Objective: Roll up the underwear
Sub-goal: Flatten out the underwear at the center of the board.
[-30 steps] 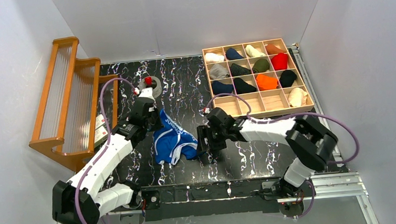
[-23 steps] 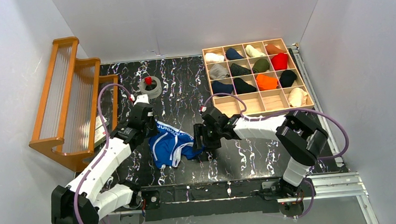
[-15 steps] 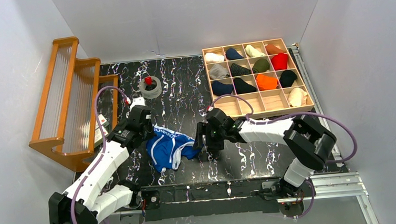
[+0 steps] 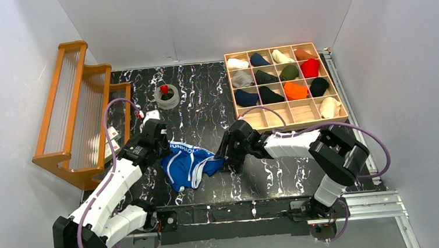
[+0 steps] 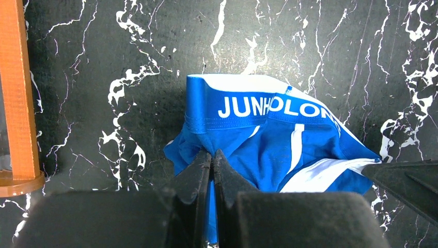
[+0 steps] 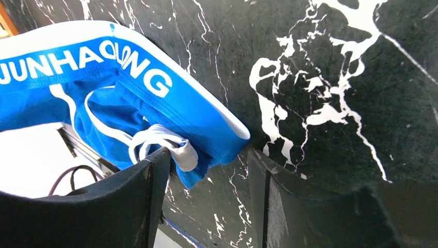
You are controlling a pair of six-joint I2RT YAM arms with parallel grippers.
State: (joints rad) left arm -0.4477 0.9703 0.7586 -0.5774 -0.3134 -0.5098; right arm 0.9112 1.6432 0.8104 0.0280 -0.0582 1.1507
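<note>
Only the royal blue underwear (image 4: 187,161) shows, crumpled on the black marbled table with its lettered waistband toward the back. My left gripper (image 4: 162,153) is at its left side, and in the left wrist view it (image 5: 212,155) is shut on a pinch of blue fabric just below the waistband (image 5: 243,106). My right gripper (image 4: 224,157) is at the garment's right end. In the right wrist view it (image 6: 207,155) is open, and the waistband's corner (image 6: 217,150) with a bunched white-trimmed fold reaches in between the fingers, against the left one.
A wooden compartment box (image 4: 290,124) holding several rolled garments stands at the back right. A wooden slatted rack (image 4: 76,110) fills the left side, its orange post (image 5: 15,93) close to my left gripper. A tape roll (image 4: 168,96) lies behind the underwear.
My left gripper has pulled the underwear toward the near left, spreading the waistband. My right gripper has swung up to the garment's right corner and its jaws have narrowed somewhat.
</note>
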